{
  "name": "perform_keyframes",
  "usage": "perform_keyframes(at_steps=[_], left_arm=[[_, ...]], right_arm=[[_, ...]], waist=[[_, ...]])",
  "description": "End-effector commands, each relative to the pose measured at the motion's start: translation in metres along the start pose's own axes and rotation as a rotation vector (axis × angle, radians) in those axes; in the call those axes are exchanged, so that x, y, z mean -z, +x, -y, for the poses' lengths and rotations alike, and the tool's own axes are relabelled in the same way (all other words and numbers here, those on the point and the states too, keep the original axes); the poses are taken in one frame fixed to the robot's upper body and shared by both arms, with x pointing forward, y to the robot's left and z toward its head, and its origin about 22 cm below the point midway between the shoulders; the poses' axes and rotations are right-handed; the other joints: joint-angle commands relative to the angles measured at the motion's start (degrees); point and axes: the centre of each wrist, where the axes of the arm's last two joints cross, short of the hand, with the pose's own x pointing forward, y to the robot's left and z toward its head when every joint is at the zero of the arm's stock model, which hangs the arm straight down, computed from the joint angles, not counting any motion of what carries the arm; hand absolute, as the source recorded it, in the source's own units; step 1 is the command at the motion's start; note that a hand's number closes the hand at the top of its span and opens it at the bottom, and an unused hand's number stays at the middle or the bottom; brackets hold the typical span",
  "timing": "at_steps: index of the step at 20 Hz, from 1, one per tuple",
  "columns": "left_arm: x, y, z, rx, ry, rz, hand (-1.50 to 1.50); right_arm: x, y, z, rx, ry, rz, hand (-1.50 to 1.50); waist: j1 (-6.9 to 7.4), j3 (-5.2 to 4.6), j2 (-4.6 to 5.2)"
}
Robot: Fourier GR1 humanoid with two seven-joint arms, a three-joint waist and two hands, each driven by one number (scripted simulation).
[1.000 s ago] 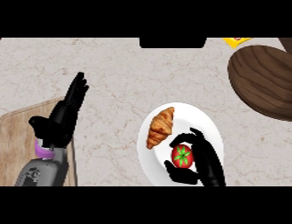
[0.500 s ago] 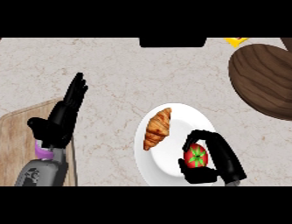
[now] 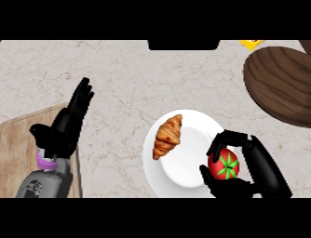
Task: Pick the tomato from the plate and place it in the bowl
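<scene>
A red tomato (image 3: 226, 168) with a green stem top sits at the right edge of the white plate (image 3: 185, 160), and my right hand (image 3: 258, 162) is curled round it, fingers and thumb on either side. The dark wooden bowl (image 3: 290, 83) lies at the far right, well above that hand. My left hand (image 3: 65, 123) rests open at the left, fingers straight and pointing up, over the edge of the wooden cutting board (image 3: 14, 153).
A croissant (image 3: 168, 136) lies on the left part of the plate. A yellow object (image 3: 251, 43) shows at the top right, near a black shape (image 3: 184, 44) at the counter's far edge.
My right hand has shifted rightward with the tomato, from the plate's middle toward its right edge. The left hand has stayed put.
</scene>
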Motion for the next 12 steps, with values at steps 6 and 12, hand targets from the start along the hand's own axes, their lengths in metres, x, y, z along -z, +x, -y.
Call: perform_keyframes(at_steps=[6,12], left_arm=[[-0.007,-0.017,-0.006,0.002,0.027,-0.035,0.00],[0.012,0.006,-0.016,0.003,0.012,-0.018,0.00]], right_arm=[[-0.018,0.098,0.051,-0.174,-0.212,0.160,1.50],[0.001,0.147,0.072,-0.260,-0.290,0.071,1.50]], waist=[[-0.27,-0.28,0.02],[0.43,-0.29,0.18]])
